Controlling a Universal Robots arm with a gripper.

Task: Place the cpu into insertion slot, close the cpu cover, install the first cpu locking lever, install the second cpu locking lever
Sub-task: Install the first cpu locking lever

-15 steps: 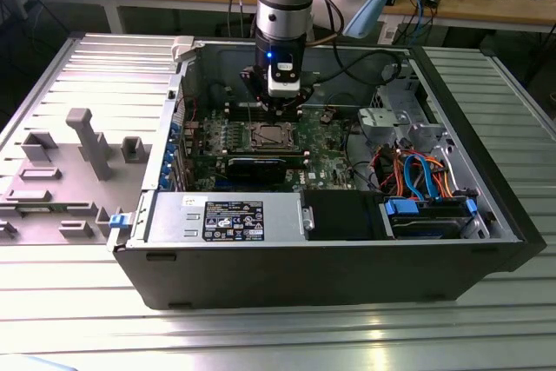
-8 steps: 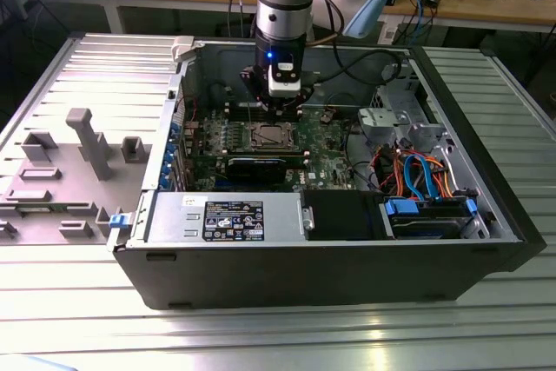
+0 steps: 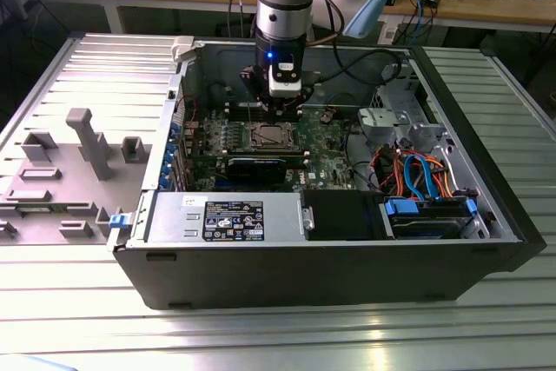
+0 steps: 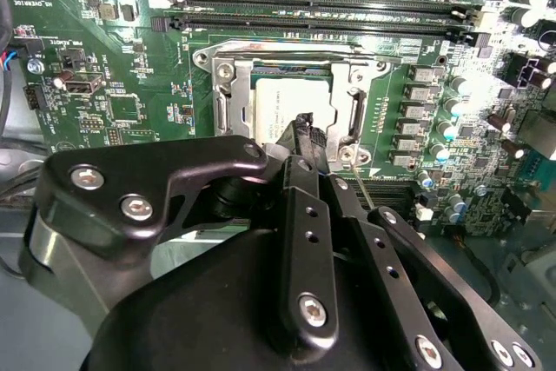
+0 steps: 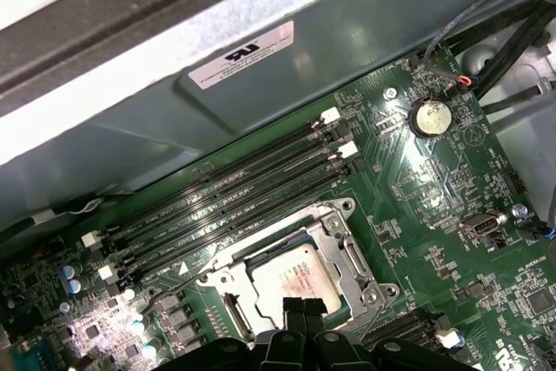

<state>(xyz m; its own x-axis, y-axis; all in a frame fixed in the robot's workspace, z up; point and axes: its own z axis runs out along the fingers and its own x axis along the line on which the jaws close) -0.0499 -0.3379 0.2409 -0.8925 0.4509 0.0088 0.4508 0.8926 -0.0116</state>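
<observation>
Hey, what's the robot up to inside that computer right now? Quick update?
Gripper shut, fingertips together at the socket's edge. Cpu seated in the insertion slot, cpu cover down around it. Memory slots close beside, nothing blocking.

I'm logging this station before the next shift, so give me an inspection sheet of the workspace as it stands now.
Surface: ribbed metal table carrying an open PC case.
Job's things: cpu sits in the insertion slot; cpu cover is down around it, the chip showing through its window.
Clutter: grey fixture blocks on the exterior view's left.
Grippers: gripper right above the socket, fingertips together at the cpu's edge, holding nothing.
Cables: orange and blue bundle at the case's right in the exterior view; black leads near the arm.
Surroundings: wooden bench with loose gear behind.
</observation>
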